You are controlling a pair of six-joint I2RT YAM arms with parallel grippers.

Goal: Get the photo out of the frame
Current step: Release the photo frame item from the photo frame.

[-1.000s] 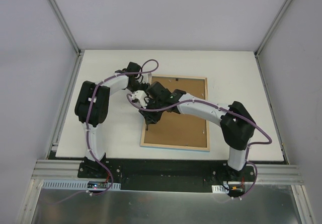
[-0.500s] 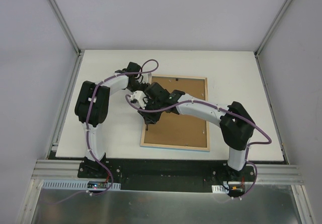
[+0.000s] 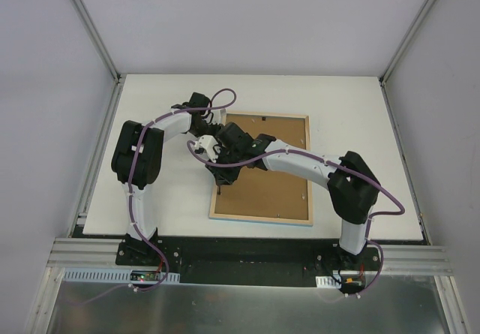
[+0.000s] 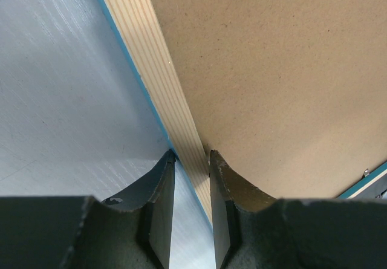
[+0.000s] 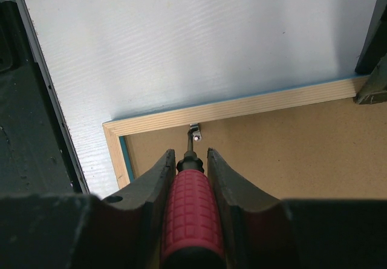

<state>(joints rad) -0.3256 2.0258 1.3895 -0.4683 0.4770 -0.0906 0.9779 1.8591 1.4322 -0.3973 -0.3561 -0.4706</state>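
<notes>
L claw (image 4: 192,160): elbow bent inward, we clench frame (image 4: 151,57) rim.
R claw (image 5: 189,155): stretched across, we grasp tool (image 5: 192,214), tip at clip (image 5: 194,130).

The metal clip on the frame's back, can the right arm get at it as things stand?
Probably yes. The right gripper holds a red-handled screwdriver whose tip sits at the metal clip on the frame, with nothing in between.

Frame (image 3: 262,218) lying flat and face down on the white table (image 3: 360,124), pale wood rim upward, thin light-blue edge visible along its outer sides, brown backing board (image 3: 274,195) seated inside the rim, photo hidden beneath.
</notes>
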